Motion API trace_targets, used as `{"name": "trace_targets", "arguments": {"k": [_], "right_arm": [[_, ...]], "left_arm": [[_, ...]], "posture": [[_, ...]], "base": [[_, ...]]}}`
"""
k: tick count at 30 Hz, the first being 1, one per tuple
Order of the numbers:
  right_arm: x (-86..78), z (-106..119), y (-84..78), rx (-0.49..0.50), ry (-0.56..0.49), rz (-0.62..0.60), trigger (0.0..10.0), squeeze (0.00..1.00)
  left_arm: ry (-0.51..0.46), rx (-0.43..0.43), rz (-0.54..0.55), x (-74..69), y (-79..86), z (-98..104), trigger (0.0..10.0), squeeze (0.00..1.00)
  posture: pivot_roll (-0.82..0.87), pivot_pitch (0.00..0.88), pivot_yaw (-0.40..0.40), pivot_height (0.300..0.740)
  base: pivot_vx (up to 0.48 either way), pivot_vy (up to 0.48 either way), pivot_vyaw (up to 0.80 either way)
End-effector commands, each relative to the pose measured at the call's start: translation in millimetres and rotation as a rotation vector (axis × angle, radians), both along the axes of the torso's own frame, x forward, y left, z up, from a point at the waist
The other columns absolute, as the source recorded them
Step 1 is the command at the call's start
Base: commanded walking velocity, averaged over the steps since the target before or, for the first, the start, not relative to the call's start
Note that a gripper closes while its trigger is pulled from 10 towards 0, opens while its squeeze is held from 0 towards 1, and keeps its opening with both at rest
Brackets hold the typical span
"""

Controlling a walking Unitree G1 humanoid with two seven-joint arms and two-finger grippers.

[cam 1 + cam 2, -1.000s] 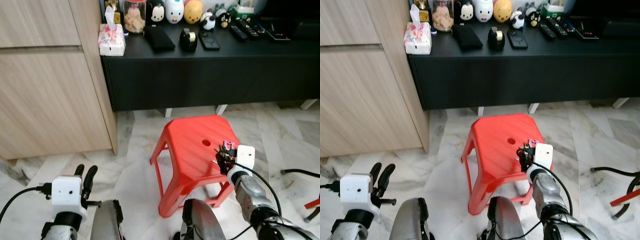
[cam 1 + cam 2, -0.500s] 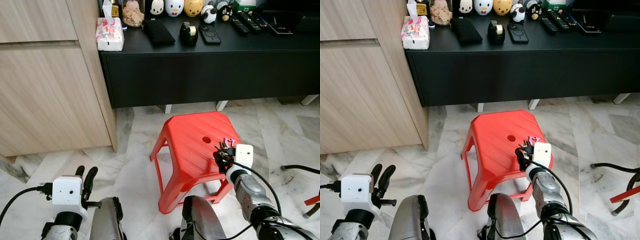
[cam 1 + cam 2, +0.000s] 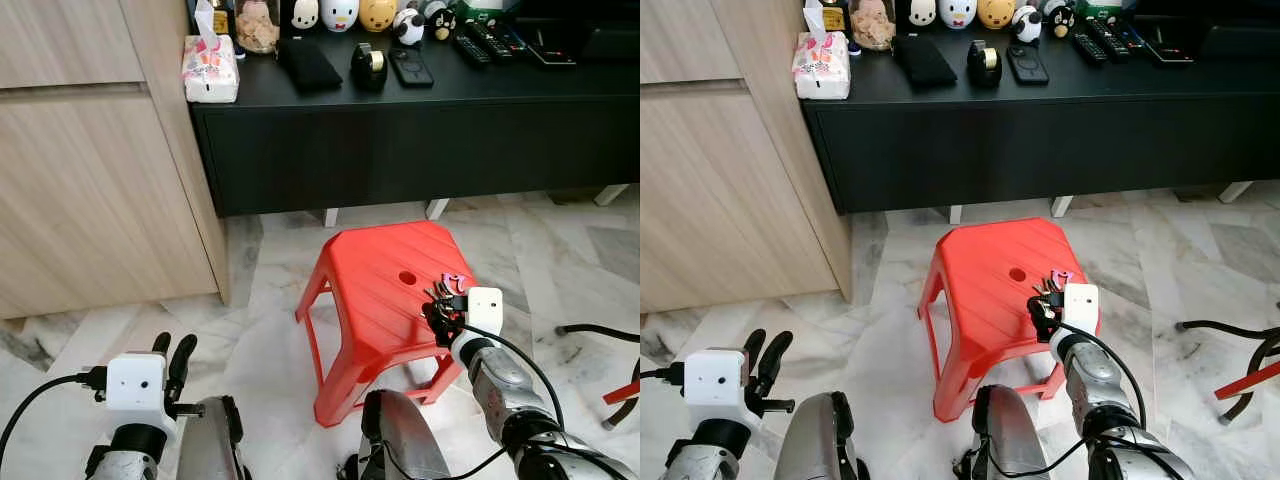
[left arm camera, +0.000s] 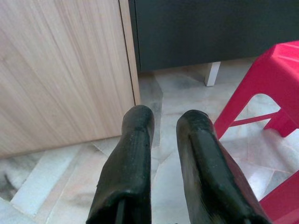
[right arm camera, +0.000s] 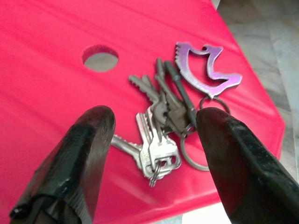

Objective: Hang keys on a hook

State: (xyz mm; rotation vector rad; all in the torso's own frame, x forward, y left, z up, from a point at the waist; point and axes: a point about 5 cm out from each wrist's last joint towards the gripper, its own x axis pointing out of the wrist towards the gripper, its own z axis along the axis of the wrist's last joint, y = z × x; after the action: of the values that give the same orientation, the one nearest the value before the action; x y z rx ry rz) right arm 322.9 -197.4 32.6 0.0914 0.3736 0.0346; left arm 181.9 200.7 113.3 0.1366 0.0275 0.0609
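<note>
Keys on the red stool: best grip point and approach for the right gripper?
Judging by the pose, come straight down from above: the keys lie flat on the red stool. Close across the bunched key heads by the rings, the thickest part; the blades fan out thin. The right gripper already straddles them, open.

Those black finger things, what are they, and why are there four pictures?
They belong to a walking robot with two arms. Two pictures come from cameras in its head, looking down. The other two come from cameras on its wrists. The right gripper is open, fingers either side of a bunch of silver keys with a purple charm lying on the red plastic stool. Nothing is held yet. The left gripper hangs idle near the marble floor.
</note>
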Motion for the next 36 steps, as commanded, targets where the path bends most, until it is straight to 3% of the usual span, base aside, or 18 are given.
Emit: {"name": "trace_targets", "arguments": {"k": [1,13,21,36], "right_arm": [[-1.9,0,-5.7,-0.010,-0.014,-0.019,10.0,0.00],[0.9,4,-3.1,0.007,-0.057,-0.020,10.0,0.00],[1.0,0,-2.9,-0.052,0.040,0.022,10.0,0.00],[0.3,-4,-2.2,-0.047,0.105,0.055,10.0,0.00]], "left_arm": [[0.011,-0.003,-0.007,-1.5,-3.0,-4,10.0,0.00],[0.010,-0.011,-0.007,3.5,-3.7,-8,10.0,0.00],[0.005,-0.013,-0.005,6.9,-3.9,-10,10.0,0.00],[0.007,-0.013,0.001,6.0,-3.3,-14,10.0,0.00]], "posture": [[0.10,0.193,-0.138,0.587],[0.09,0.164,-0.141,0.587],[0.09,0.150,-0.146,0.587],[0.09,0.148,-0.153,0.587]], "base": [[0.000,0.000,0.00],[0.000,0.000,0.00],[0.000,0.000,0.00],[0.000,0.000,0.00]]}}
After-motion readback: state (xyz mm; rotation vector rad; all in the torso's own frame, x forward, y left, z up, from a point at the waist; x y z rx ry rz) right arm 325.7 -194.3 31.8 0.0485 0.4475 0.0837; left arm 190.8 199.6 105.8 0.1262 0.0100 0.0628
